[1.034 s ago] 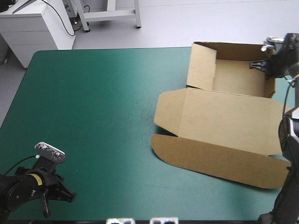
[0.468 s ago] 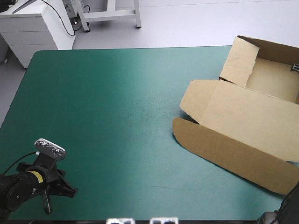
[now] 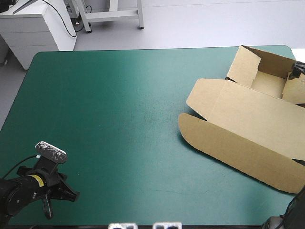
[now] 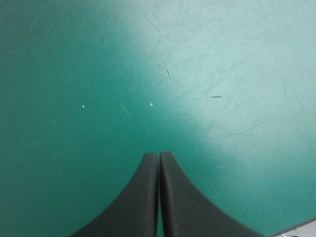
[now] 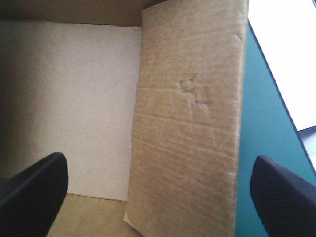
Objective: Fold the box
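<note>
- At the lower left of the high view we see the left gripper (image 3: 51,198) low over the teal-green cover (image 3: 119,119), well apart from the box. In its wrist view its black fingers (image 4: 143,197) are clenched together in one arch, holding nothing, with bare cover ahead.
- The brown box (image 3: 248,119) lies at the right, running past the picture's edge. It is an open tray in the upper right, with its lid (image 3: 238,143) flat toward the lower right.
- The right gripper (image 3: 296,71) shows at the right edge, at the tray. In its wrist view it is released, and a raised side wall (image 5: 190,123) stands between its wide-apart fingers, touching neither.
</note>
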`<act>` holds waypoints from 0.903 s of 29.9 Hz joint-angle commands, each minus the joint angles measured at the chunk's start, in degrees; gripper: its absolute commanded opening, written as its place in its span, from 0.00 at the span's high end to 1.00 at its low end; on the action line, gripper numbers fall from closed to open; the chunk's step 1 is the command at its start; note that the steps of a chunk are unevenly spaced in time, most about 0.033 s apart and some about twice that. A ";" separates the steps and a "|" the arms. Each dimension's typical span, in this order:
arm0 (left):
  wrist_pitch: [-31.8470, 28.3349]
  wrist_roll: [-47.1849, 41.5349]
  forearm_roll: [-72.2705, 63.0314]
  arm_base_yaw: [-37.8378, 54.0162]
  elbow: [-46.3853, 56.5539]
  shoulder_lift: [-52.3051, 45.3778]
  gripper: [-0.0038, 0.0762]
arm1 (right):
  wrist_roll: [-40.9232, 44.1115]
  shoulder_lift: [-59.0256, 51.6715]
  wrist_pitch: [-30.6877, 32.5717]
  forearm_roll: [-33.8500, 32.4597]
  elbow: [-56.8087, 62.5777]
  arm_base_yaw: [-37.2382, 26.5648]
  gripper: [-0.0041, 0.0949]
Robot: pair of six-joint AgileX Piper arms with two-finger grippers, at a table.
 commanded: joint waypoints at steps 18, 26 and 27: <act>-3.10 -0.01 -0.36 -0.35 -1.34 0.14 0.96 | -7.04 -20.06 0.52 6.93 -1.95 4.10 0.96; -3.10 -0.10 -0.91 -0.35 -1.21 0.14 0.96 | -9.39 -27.60 0.52 6.93 4.90 15.79 0.96; -3.10 -0.10 -0.91 -0.35 -1.21 0.14 0.96 | -9.77 -28.47 0.52 6.82 6.11 17.55 0.96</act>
